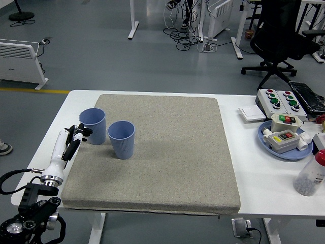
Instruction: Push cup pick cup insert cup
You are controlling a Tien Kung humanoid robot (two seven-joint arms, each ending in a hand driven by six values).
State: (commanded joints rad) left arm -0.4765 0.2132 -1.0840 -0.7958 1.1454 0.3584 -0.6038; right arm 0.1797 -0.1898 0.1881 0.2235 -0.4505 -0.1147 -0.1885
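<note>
Head view — left hand [80,132] empty, fingers in front of left cup [93,125].

You see only your left arm. Its hand [76,133] is small, with dark fingers [84,132] over a white back. Behind it runs a slim white forearm shell [60,150] with a black strip along one side, ending in a silver metal ring at the wrist joint. Below that the arm is black, blocky machined parts with round silver fittings, and a thin black cable [10,179] loops out from it.
</note>
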